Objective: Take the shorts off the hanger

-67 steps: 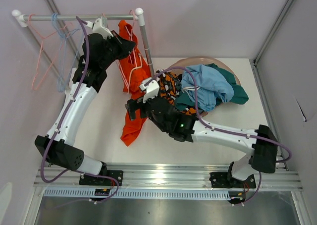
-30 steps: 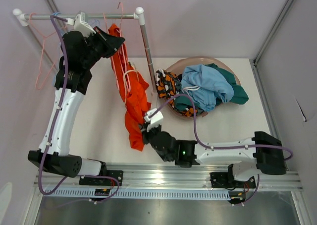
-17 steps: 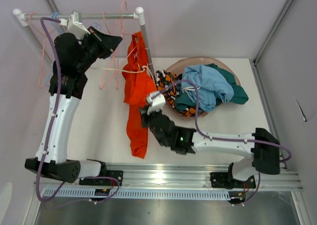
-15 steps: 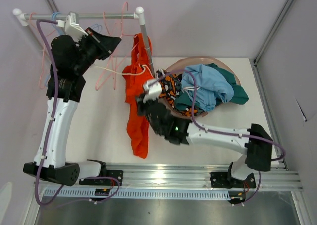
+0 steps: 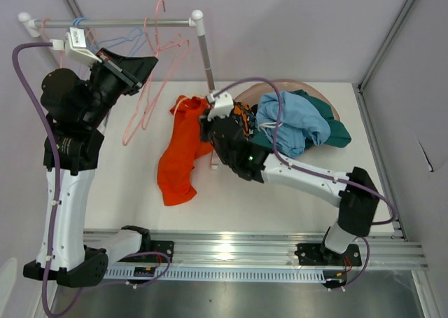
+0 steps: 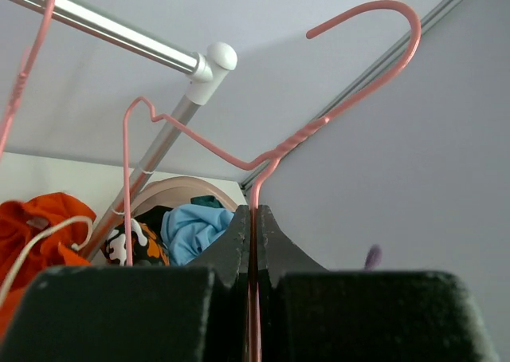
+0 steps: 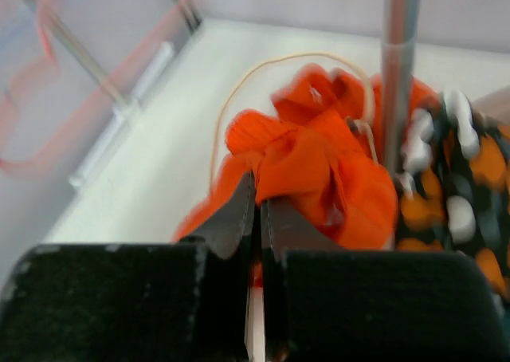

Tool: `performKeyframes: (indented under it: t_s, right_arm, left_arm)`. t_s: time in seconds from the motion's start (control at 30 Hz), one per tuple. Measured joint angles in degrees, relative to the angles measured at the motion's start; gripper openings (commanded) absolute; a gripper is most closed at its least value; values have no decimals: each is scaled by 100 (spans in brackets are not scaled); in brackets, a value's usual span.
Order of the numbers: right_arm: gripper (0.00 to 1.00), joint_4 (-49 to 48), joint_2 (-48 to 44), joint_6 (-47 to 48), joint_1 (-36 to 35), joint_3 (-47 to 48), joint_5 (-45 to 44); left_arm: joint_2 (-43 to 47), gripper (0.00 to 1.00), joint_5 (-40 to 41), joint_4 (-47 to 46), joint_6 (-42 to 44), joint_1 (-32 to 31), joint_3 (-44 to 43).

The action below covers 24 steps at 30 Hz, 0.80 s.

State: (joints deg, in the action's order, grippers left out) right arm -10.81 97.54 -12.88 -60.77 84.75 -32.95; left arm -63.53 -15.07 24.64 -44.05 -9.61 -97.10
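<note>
The bright orange shorts (image 5: 180, 153) hang from my right gripper over the white table, off the hanger. My right gripper (image 5: 204, 125) is shut on their upper edge beside the rack's post; in the right wrist view orange cloth (image 7: 319, 171) bunches at the gripper (image 7: 259, 198). A white drawstring (image 7: 239, 91) loops out of them. My left gripper (image 5: 151, 61) is shut on the bare pink wire hanger (image 5: 147, 94), held up near the rail. In the left wrist view the wire (image 6: 319, 123) runs between the closed jaws of the gripper (image 6: 253, 218), its hook free of the rail.
The rack's rail (image 5: 119, 23) and post (image 5: 205, 59) stand at the back left, with a blue hanger (image 5: 129, 38) and other pink ones on it. A tan basket (image 5: 329, 104) at the right holds light blue (image 5: 294, 122), teal and orange-patterned shorts (image 5: 243, 118).
The left arm has drawn the pink hanger up and left, out of the orange shorts. The right gripper has carried the shorts toward the post and basket; they now hang over the table.
</note>
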Motion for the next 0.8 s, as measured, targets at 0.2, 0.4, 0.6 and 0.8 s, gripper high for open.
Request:
performKeyframes:
  t_s: [0.2, 0.4, 0.6, 0.8]
  right_arm:
    - [0, 422, -1895, -2, -1250, -2028, -767]
    - [0, 260, -4048, 411, -2173, -2072, -1182]
    - [0, 164, -4404, 1091, -1751, -1202, -1331]
    - [0, 581, -4225, 1408, -994, -535, -748]
  left_arm:
    - [-238, 0, 195, 37, 120, 2, -9]
    - [-599, 0, 424, -42, 293, 4, -11]
    - [-1213, 0, 494, -319, 315, 15, -127]
    - [-1766, 0, 603, -485, 319, 28, -389]
